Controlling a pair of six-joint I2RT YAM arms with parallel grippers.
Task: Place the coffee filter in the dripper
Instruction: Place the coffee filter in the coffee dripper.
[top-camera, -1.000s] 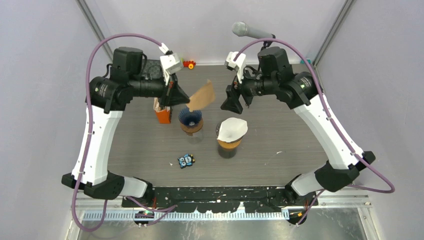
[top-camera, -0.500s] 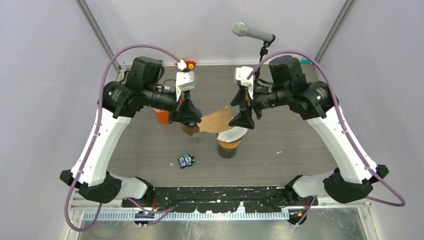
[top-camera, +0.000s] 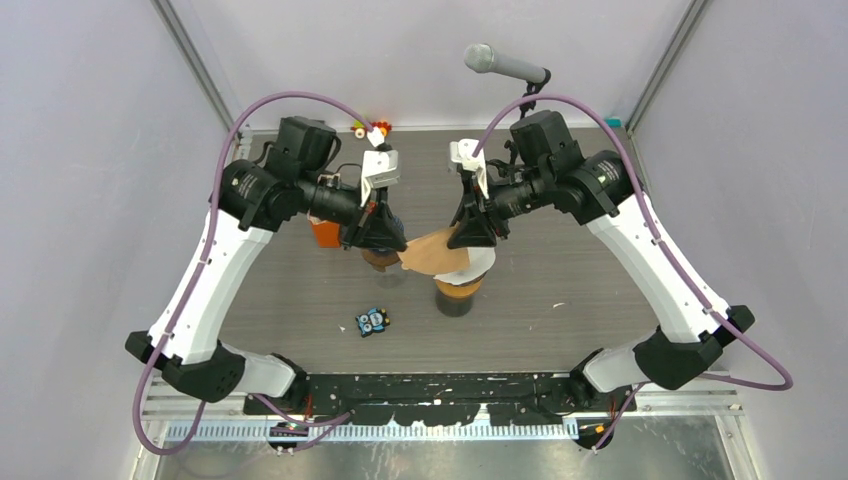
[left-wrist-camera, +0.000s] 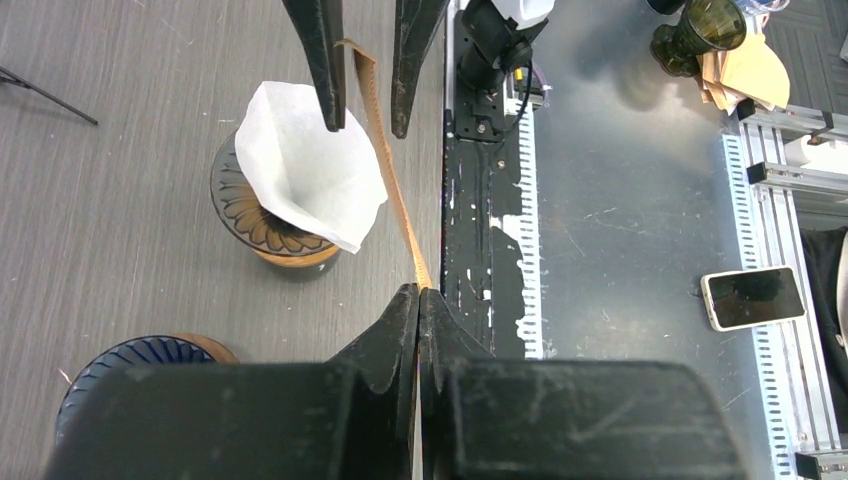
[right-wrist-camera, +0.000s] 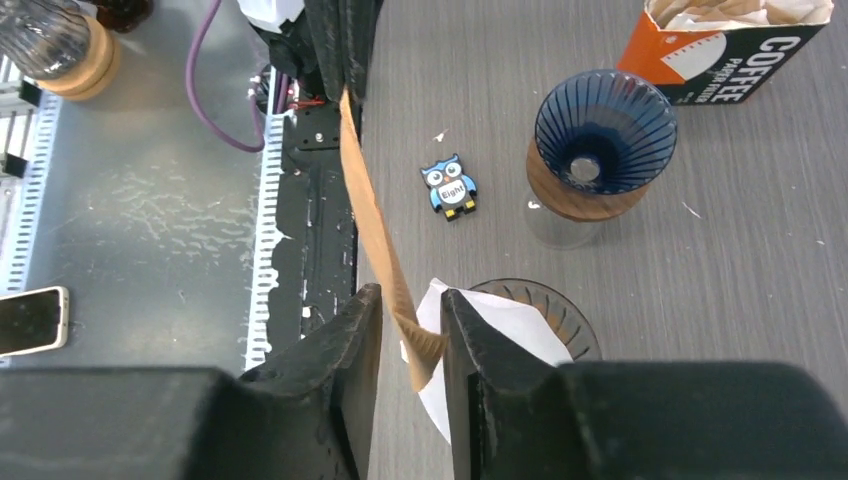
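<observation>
Brown coffee filter (right-wrist-camera: 365, 200) hangs above the bench (top-camera: 560, 270). The left tool (left-wrist-camera: 418, 295) is clamped on one edge and the right tool (right-wrist-camera: 408, 300) sits narrowly parted astride the other, over the white-lined dripper (left-wrist-camera: 262, 222). The blue dripper (right-wrist-camera: 610, 110) stands beside it, with the orange filter box (right-wrist-camera: 740, 50) beyond.

The brown coffee filter (top-camera: 432, 252) is folded flat and hangs in the air, edge-on to both wrist views, partly over the dark dripper (left-wrist-camera: 245, 205) lined with white paper (left-wrist-camera: 310, 165). The blue dripper (right-wrist-camera: 590, 125) stands upright and empty on the desk (right-wrist-camera: 750, 250) beside it.
</observation>
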